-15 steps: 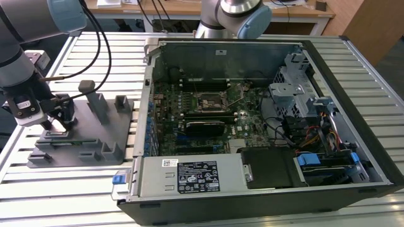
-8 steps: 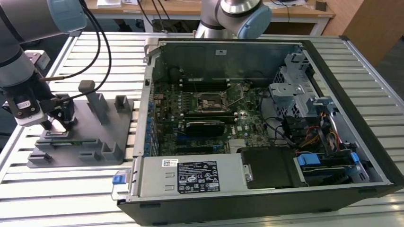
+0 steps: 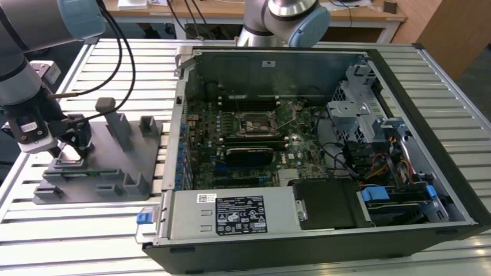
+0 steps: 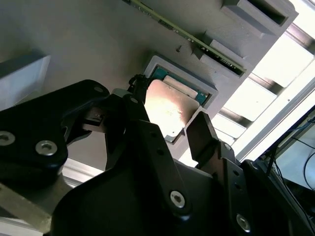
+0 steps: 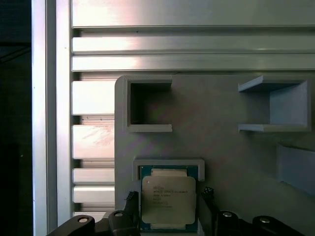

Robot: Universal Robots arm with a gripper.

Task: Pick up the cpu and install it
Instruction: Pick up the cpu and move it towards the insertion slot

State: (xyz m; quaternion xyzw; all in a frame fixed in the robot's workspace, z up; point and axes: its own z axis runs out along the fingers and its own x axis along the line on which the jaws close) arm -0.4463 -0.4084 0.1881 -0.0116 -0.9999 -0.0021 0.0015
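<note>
You're looking at the cpu [image 5: 168,202]: a flat square, silvery top, green rim, sitting in a walled pocket of the grey fixture [image 5: 221,147]. The gripper [image 5: 169,194] is hanging released, one finger [image 5: 131,197] on either side. The computer case [image 3: 429,115] is standing well apart. The cpu is lying face up, edges square to the pocket, with no long axis.

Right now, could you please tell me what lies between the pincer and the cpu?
Only the holder's gray pocket rim: in the first wrist view the pincer straddles the cpu, which lies in that pocket.
</note>
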